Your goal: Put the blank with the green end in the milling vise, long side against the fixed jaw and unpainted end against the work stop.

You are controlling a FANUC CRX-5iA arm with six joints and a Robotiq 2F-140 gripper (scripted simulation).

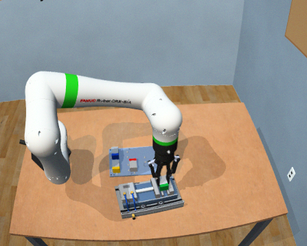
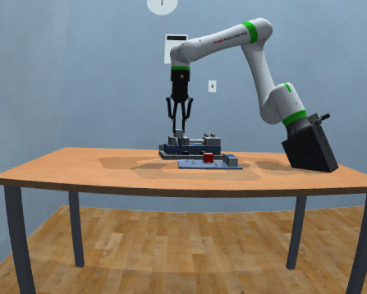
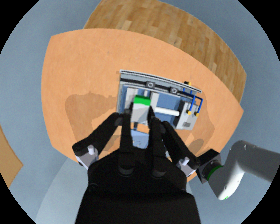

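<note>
The green-ended blank (image 1: 164,187) (image 2: 179,133) (image 3: 142,101) is grey with its green end away from the plate. My gripper (image 1: 163,179) (image 2: 179,130) (image 3: 140,108) is shut on it across its width. In the exterior view the blank is level and stands at or just above the jaw tops of the vise (image 2: 193,149) (image 3: 136,76). The fixed jaw (image 1: 171,189) (image 2: 172,140) is on the side away from the hoses; a second jaw (image 1: 155,187) (image 2: 185,140) is on the other side. The blank and fingers hide the bars and the work stop.
The blue plate (image 1: 137,152) (image 2: 197,165) lies behind the vise in the top view, with small pins. It bears a red-ended blank (image 1: 132,165) (image 2: 208,158), a blue-ended blank (image 1: 115,156) and a yellow-ended blank (image 1: 116,169). The hose block (image 1: 128,189) (image 2: 212,140) has two blue hoses.
</note>
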